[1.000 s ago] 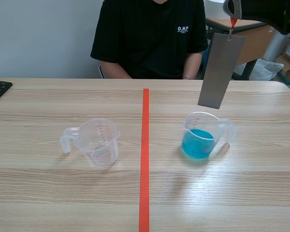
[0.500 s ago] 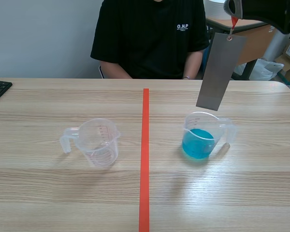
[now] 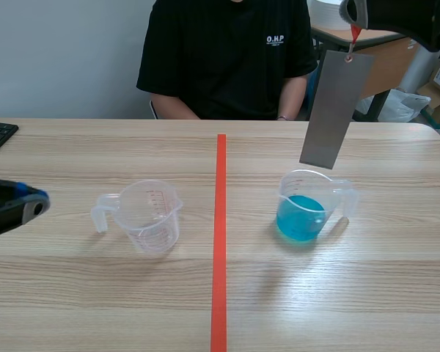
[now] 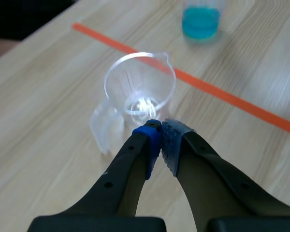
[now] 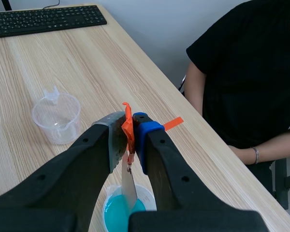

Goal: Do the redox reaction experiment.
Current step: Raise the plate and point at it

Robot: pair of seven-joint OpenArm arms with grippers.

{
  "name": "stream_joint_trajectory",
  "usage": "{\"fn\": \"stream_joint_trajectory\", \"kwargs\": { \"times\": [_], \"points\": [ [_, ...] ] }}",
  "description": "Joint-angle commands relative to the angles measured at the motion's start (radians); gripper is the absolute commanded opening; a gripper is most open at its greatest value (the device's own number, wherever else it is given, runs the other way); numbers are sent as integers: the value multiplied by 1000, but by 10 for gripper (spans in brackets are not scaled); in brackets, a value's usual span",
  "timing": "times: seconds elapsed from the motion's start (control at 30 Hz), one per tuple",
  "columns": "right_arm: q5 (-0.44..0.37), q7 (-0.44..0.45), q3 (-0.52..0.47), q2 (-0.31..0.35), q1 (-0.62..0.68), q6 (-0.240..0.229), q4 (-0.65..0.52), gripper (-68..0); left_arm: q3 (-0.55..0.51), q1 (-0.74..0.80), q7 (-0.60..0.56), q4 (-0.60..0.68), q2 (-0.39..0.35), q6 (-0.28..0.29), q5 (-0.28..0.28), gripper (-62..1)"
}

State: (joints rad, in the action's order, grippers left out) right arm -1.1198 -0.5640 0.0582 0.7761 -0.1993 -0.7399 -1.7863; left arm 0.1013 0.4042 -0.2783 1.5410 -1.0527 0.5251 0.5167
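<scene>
While right fingers (image 5: 154,145) clamp the metal strip's (image 3: 334,110) tag (image 5: 128,126) over the blue beaker (image 3: 302,211), left fingers (image 4: 147,145) meet, empty.

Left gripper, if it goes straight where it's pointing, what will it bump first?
Probably the empty clear cup, which stands just ahead of the shut left gripper; depth is hard to judge.

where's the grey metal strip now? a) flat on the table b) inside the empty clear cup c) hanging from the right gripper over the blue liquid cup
c: the grey metal strip hangs from the right gripper, above the clear plastic cup of blue liquid.
</scene>
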Motion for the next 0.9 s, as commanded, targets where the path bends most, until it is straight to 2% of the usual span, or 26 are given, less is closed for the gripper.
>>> {"fn": "stream_joint_trajectory", "kwargs": {
  "times": [0.0,0.1,0.4,0.53,0.7,0.87],
  "points": [
    [-18,16,-14,16,-16,-6,-14,-660,73,-80,-8,18,14,2,4,-575],
    [-18,16,-14,15,-16,-6,-14,-660,224,-234,52,13,58,-22,2,-575],
    [-18,16,-14,15,-16,-6,-14,-660,591,-606,184,-84,286,-183,-36,-575],
    [-18,16,-14,15,-16,-6,-14,-660,681,-716,201,-184,392,-203,-50,-575],
    [-18,16,-14,15,-16,-6,-14,-660,740,-812,200,-335,516,-266,-58,-575],
    [-18,16,-14,15,-16,-6,-14,-660,790,-879,188,-473,635,-281,-87,-575]
  ]
}}
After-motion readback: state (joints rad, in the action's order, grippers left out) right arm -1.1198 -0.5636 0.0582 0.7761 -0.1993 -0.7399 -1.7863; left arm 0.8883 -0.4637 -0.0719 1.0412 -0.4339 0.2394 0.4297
